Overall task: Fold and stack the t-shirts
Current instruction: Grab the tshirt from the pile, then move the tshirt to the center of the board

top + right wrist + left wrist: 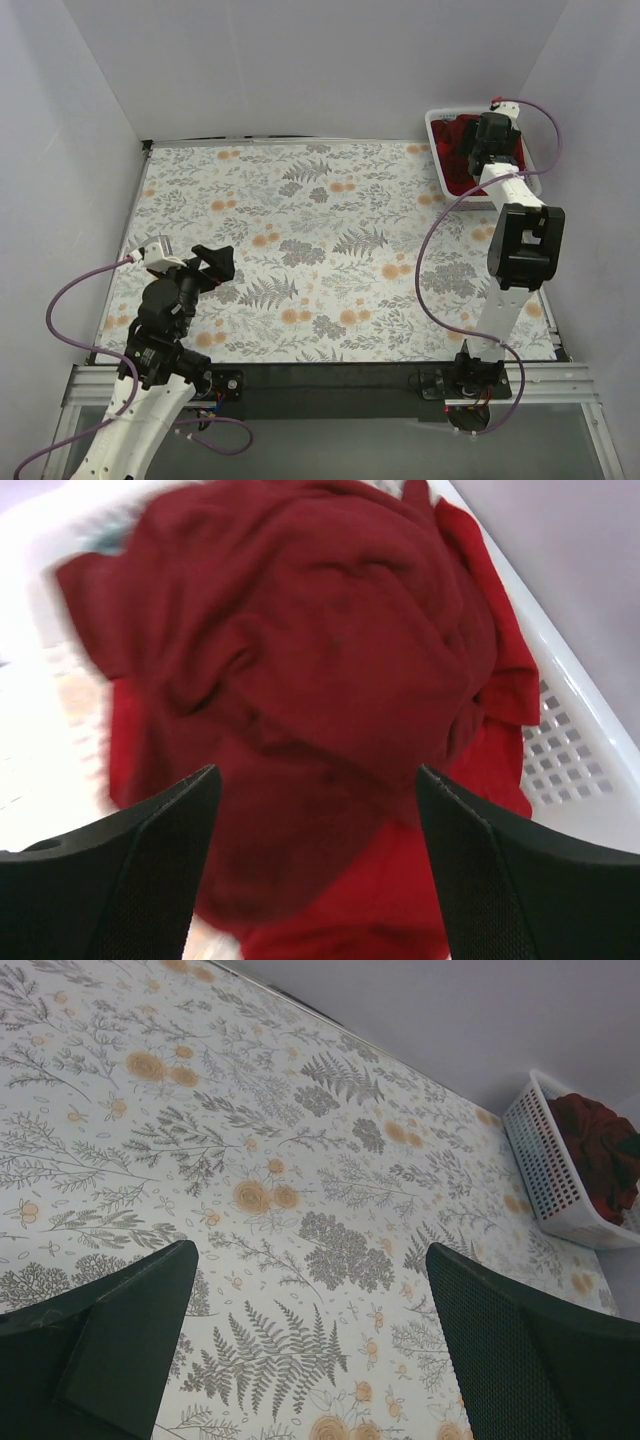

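Note:
A crumpled dark maroon t-shirt (300, 630) lies on top of a brighter red t-shirt (400, 880) inside the white lattice basket (580, 770). A sliver of light blue cloth (105, 538) shows at the basket's far left. My right gripper (315, 810) is open, hovering just above the maroon shirt, touching nothing. In the top view it (487, 150) is over the basket (437, 135) at the back right. My left gripper (215, 265) is open and empty above the floral cloth at the front left. The left wrist view shows the basket (545, 1175) with the maroon shirt (600, 1145) far right.
The floral table cloth (330, 240) covers the table. White walls close the back and both sides. The basket sits in the back right corner against the right wall. The right arm's cable (430, 250) loops over the table's right part.

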You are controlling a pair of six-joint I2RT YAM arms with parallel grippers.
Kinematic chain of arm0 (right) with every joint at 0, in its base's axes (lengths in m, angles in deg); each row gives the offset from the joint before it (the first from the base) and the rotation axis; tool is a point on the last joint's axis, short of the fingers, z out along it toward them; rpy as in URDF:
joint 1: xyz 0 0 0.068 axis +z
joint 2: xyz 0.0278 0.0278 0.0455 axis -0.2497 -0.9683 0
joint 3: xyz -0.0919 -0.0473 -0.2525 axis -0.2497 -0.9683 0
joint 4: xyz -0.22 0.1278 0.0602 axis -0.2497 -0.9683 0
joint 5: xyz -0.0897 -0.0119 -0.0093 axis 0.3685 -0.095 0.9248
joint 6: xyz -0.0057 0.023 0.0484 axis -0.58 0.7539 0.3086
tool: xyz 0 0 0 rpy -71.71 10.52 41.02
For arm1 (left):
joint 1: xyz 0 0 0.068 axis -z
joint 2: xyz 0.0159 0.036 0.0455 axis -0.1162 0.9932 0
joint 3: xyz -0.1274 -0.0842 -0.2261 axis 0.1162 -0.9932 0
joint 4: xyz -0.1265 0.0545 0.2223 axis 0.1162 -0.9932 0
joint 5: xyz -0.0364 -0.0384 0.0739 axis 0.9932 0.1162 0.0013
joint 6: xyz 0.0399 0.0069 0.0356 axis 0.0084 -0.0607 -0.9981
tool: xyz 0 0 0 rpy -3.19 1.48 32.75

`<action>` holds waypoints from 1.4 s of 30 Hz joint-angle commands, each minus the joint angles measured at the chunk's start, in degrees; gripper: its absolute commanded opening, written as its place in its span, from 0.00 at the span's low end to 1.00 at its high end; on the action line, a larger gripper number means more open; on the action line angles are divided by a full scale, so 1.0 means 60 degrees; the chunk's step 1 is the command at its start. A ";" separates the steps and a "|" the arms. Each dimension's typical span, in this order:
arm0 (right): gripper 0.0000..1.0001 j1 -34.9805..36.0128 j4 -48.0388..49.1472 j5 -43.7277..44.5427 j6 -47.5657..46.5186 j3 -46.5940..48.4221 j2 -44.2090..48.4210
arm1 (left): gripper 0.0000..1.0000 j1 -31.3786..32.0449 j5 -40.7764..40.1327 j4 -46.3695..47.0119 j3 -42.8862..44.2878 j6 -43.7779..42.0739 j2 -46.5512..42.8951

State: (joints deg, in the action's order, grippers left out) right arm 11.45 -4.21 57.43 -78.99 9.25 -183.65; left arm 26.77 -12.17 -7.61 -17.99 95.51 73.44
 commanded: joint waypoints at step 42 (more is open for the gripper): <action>0.56 0.5877 -0.1189 -0.4923 -0.0676 -0.3130 0.5695 | 0.98 0.0020 -0.0008 -0.0025 -0.0080 -0.0109 0.0274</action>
State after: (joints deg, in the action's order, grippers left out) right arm 46.93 -5.69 27.11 -89.20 -1.53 -150.40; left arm 26.77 -12.08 -7.59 -17.99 94.94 74.14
